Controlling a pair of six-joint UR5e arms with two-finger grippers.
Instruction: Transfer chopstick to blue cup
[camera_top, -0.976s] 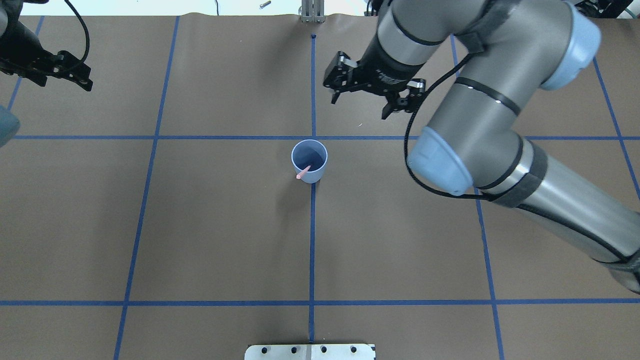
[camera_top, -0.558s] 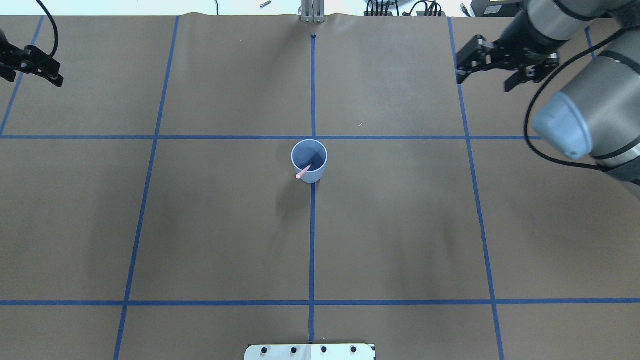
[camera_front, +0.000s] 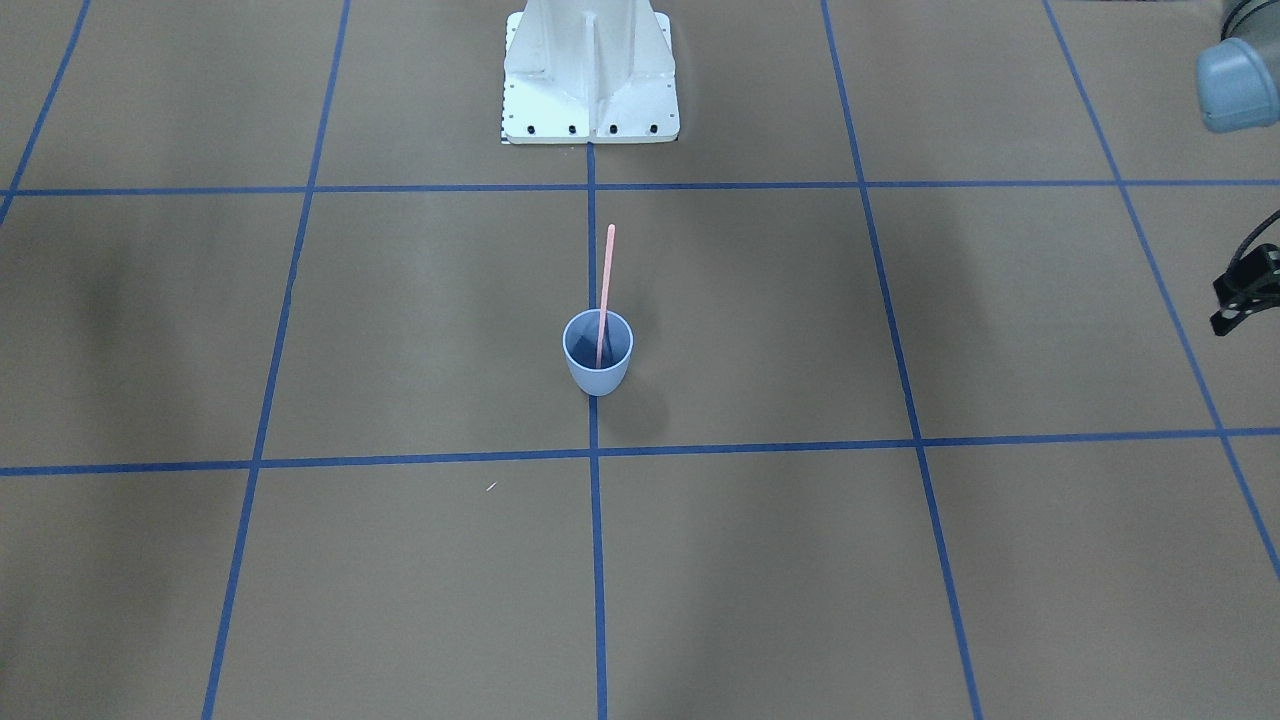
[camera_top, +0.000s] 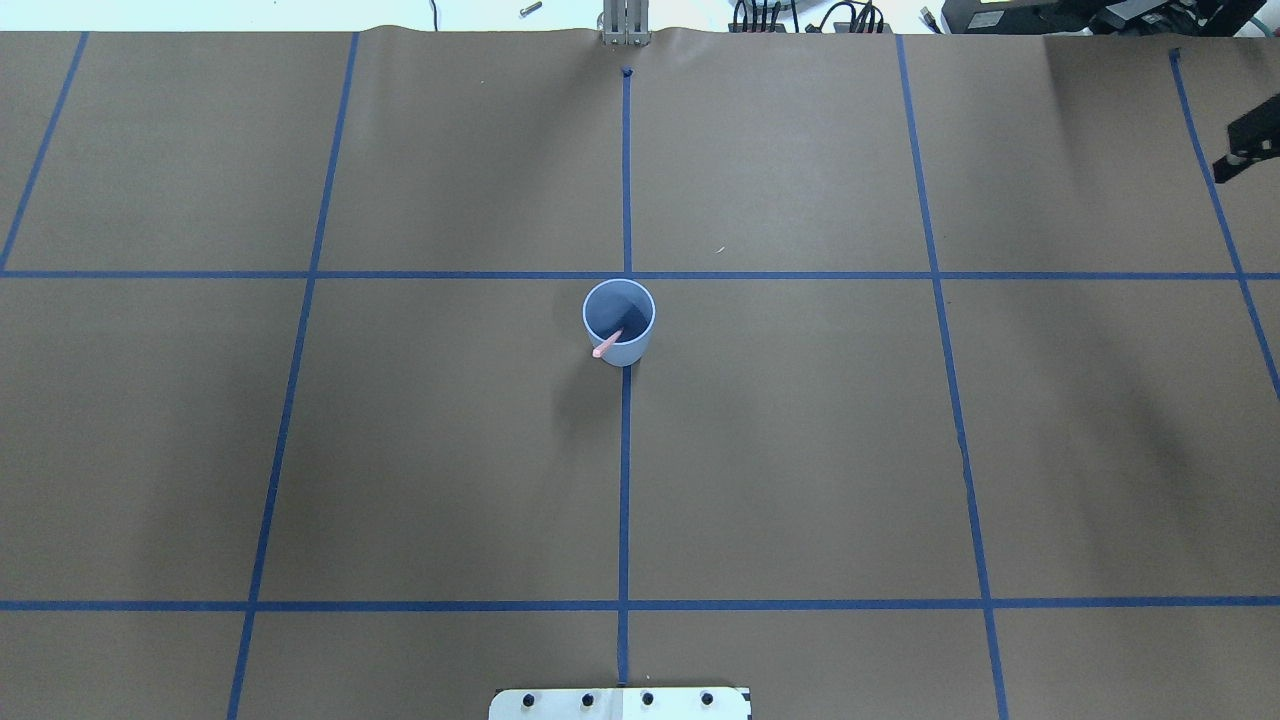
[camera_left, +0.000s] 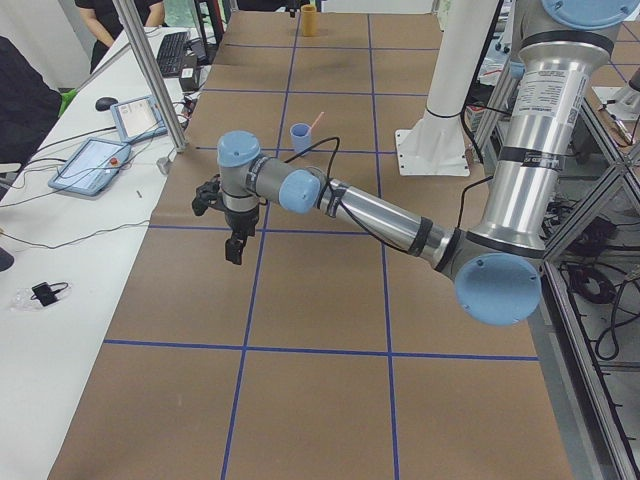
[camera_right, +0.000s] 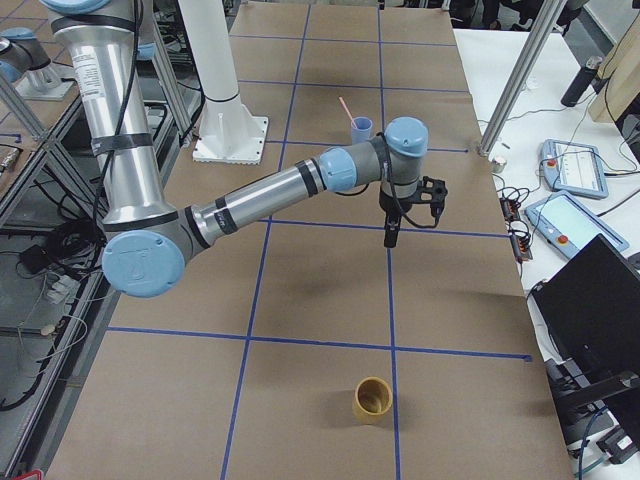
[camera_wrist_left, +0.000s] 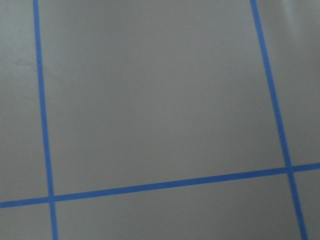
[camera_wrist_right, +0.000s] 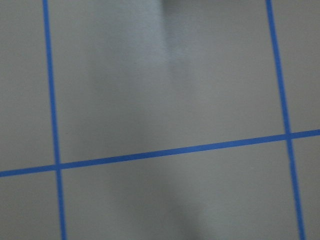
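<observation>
The blue cup (camera_top: 619, 320) stands upright at the table's centre, where the tape lines cross. It also shows in the front view, blue cup (camera_front: 598, 352). The pink chopstick (camera_front: 605, 290) stands in it, leaning toward the robot's base, and its top pokes over the rim as chopstick (camera_top: 605, 346). Only a black tip of my right gripper (camera_top: 1243, 150) shows, at the far right edge; the right gripper (camera_right: 408, 215) hangs over bare paper, well away from the cup. My left gripper (camera_front: 1243, 292) is cut off by the frame edge; the left gripper (camera_left: 228, 222) hovers over the table's left part. Both are open.
The white robot pedestal (camera_front: 590, 80) stands behind the cup. A tan cup (camera_right: 373, 399) sits at the table's right end. Metal posts (camera_left: 150, 75) and a side bench with tablets (camera_left: 95, 160) line the far edge, with a person (camera_left: 118, 15) behind.
My right arm swung away from beside the cup to the right edge of the overhead view. My left gripper slid out at the left. Cup and chopstick have not moved.
</observation>
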